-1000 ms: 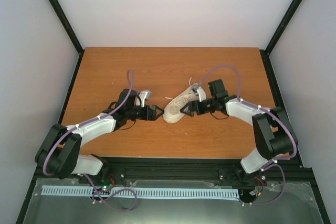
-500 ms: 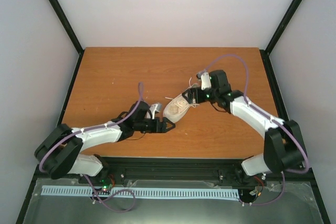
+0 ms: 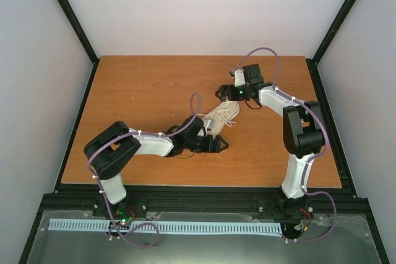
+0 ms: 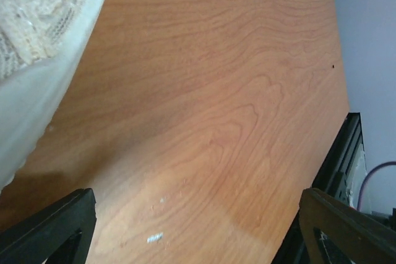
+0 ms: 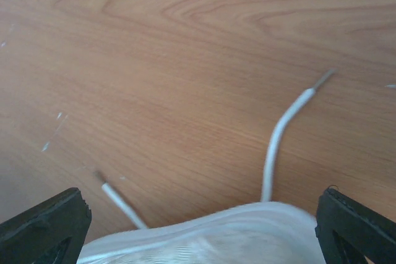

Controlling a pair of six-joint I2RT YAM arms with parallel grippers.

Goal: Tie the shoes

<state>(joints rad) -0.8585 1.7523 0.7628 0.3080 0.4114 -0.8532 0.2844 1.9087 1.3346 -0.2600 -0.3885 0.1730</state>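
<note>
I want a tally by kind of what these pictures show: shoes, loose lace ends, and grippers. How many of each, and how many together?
Shoe: 1
Lace ends: 2
Grippers: 2, the left gripper and the right gripper, both open
Total: 5

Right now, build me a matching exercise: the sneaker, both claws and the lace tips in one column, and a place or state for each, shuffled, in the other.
Things
1. sneaker
2. left claw
3. right claw
4. lace tips

Places and states
A. open, at the sneaker's far end
B. loose on the table, not tied
C. cream, lying between the two claws
D. open, over bare wood on the sneaker's near side

Pairs: 1-C, 2-D, 3-A, 4-B
</note>
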